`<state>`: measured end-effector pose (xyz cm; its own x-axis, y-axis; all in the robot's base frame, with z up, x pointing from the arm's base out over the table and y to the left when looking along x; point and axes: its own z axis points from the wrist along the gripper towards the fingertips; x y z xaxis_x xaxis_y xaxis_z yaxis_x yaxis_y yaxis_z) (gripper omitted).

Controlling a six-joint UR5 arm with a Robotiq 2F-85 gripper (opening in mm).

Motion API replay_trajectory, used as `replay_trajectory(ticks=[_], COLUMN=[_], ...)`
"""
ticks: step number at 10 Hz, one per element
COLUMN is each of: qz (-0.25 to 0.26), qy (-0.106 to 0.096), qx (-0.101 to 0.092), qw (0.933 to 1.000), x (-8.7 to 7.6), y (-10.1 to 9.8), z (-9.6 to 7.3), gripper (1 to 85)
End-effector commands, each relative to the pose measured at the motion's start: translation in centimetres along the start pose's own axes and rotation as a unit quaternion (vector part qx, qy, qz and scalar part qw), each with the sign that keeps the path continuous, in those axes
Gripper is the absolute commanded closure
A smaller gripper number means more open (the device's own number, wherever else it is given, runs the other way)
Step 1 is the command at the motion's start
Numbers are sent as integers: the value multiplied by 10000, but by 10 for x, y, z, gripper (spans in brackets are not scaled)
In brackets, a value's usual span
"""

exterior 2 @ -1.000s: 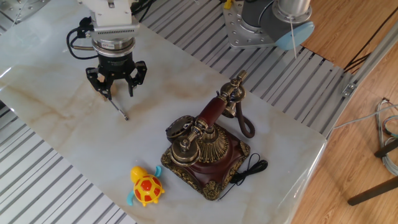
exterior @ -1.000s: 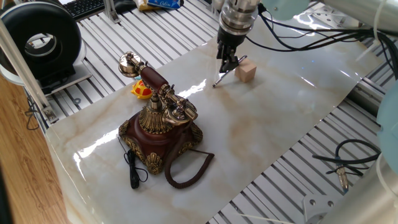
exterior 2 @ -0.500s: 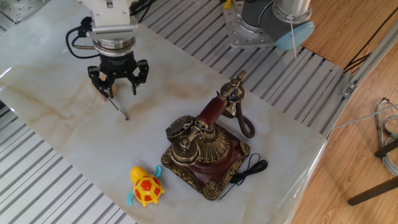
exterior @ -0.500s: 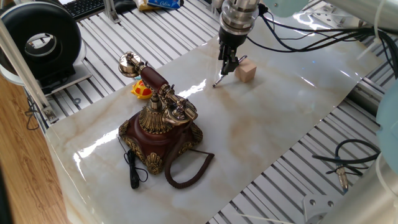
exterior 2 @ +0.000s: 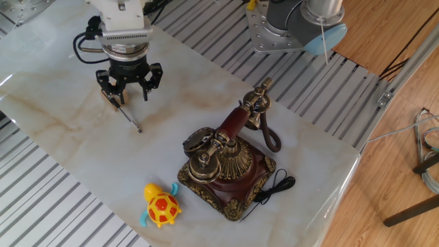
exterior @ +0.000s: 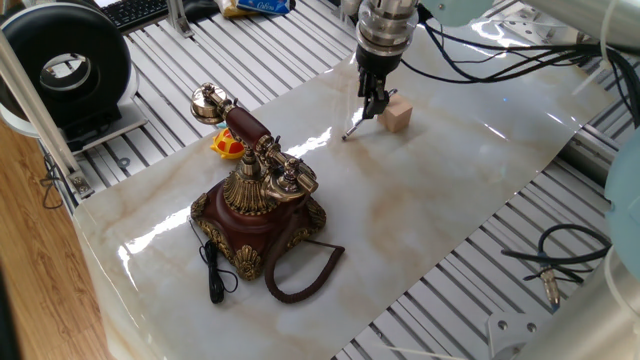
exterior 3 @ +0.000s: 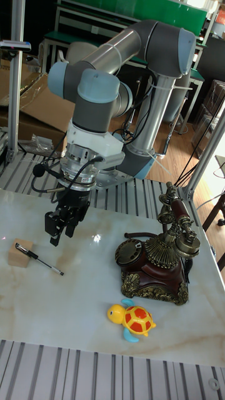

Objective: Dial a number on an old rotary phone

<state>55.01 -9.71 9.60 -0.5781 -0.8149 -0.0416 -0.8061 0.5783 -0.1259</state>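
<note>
The old rotary phone (exterior: pixel 258 200) (exterior 2: pixel 226 161) (exterior 3: pixel 156 259) stands on the marble sheet, red-brown base with brass trim, its handset in the cradle and its coiled cord lying in front. My gripper (exterior: pixel 372 104) (exterior 2: pixel 126 95) (exterior 3: pixel 62 230) hangs open well away from the phone, just above a thin silver stylus (exterior: pixel 353 129) (exterior 2: pixel 131 119) (exterior 3: pixel 39 259). One end of the stylus leans on a small wooden block (exterior: pixel 398 115) (exterior 3: pixel 24 255). Nothing is between the fingers.
A yellow and orange toy turtle (exterior: pixel 228 145) (exterior 2: pixel 161 204) (exterior 3: pixel 134 319) lies beside the phone. A thin black cable (exterior: pixel 213 275) trails off the phone's base. Slatted metal table (exterior: pixel 470 270) surrounds the marble sheet. A black round device (exterior: pixel 70 60) sits at the far left.
The open gripper has shifted slightly toward the wooden block. Stylus, block, phone and turtle have not moved.
</note>
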Motion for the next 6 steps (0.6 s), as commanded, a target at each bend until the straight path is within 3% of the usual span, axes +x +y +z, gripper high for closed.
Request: replay_trajectory(ticks=[1,3,4,6], qz=[59,-577,-850,-1467], qy=[50,280,320,536], qx=[-82,-47,-120,53], qw=[9999,9979,9958,9877], x=[3,15,16,23], y=[3,-3,-6,-29], z=[-1,0,4,7], gripper=[287,283,283,303])
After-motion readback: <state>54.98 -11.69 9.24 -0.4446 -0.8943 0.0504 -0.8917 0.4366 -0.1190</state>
